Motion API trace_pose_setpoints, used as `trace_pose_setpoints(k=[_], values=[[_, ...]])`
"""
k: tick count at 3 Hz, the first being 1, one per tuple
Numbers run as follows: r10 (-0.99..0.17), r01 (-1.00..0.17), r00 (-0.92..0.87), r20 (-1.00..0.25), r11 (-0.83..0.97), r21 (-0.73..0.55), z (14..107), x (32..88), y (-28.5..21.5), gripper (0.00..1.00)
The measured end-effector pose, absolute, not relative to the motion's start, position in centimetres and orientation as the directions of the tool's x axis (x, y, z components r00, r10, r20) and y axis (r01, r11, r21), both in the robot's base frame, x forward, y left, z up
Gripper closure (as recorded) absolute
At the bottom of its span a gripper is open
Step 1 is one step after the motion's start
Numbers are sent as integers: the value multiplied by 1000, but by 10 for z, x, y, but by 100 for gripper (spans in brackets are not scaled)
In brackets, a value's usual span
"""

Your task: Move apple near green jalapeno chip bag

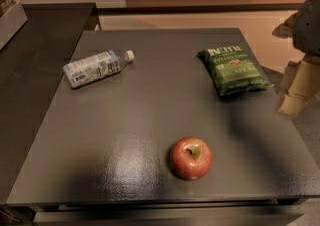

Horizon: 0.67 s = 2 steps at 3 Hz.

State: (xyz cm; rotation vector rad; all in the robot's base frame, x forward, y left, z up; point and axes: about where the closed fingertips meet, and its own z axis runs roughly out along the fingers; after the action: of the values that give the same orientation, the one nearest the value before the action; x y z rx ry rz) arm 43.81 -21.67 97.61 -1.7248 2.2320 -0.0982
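The red apple (pixel 190 158) with a yellow-green patch around its stem dimple sits on the dark table (pixel 150 110), near the front edge and a little right of the middle. The dark green jalapeno chip bag (pixel 233 70) lies flat at the back right of the table. My gripper (pixel 294 92) hangs at the right edge of the view, just beyond the table's right side. It is right of the bag, far from the apple, and holds nothing that I can see.
A clear plastic bottle (pixel 96 68) with a white label lies on its side at the back left. A dark counter (pixel 35 60) adjoins the table on the left. The floor drops away past the table's right and back edges.
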Motion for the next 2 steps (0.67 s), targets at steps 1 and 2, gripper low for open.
trace_pose_setpoints(k=[1,2], values=[[-953,-931,-221,-207,270,-246,976,438,-217,0],[-964,-947,-162,-210,212,-240,969,435,-201,0]])
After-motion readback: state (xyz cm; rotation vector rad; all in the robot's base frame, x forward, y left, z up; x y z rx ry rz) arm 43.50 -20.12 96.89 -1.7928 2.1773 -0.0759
